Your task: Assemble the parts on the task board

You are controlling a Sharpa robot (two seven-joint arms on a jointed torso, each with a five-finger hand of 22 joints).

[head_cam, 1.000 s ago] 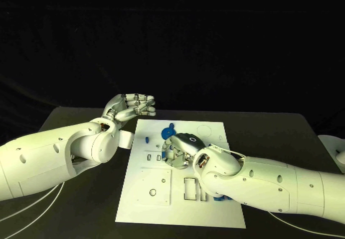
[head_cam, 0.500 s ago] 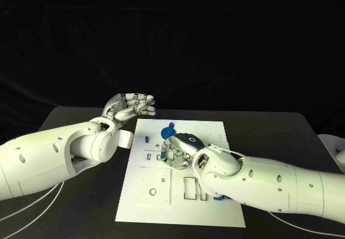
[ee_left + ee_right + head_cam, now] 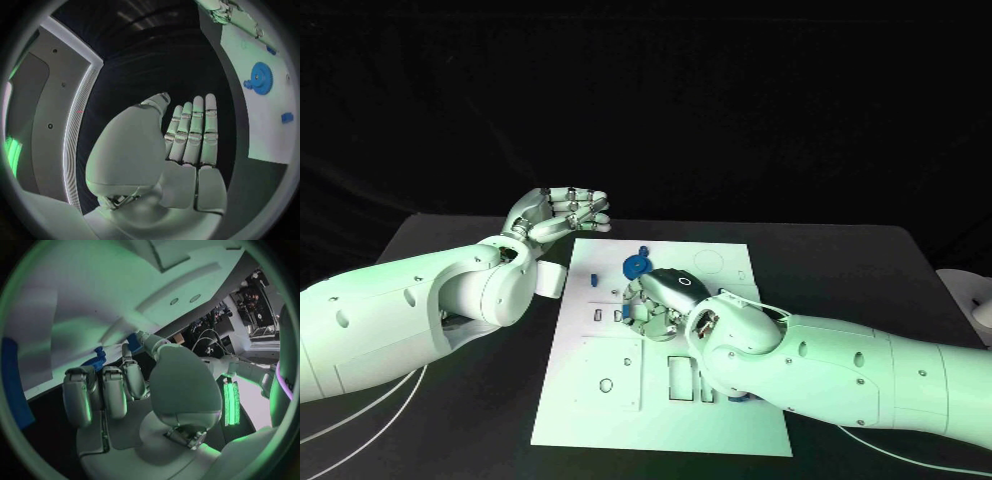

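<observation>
Parts on the task board are small blue pieces, and I judge them light, rigid and smooth, best taken by the edges with the fingertips. The blue gear lies flat on the far half of the board, with a smaller blue piece to its left; the gear would want a pinch across its rim or at its hub. My right hand is lowered over the middle of the board, just near of the gear, fingers curled downward. In the right wrist view the fingertips are above the board with a blue part showing right by them, but I cannot tell whether they have a grip on it. My left hand is raised beyond the board's far left corner, well apart from the parts, fingers extended side by side and holding nothing.
</observation>
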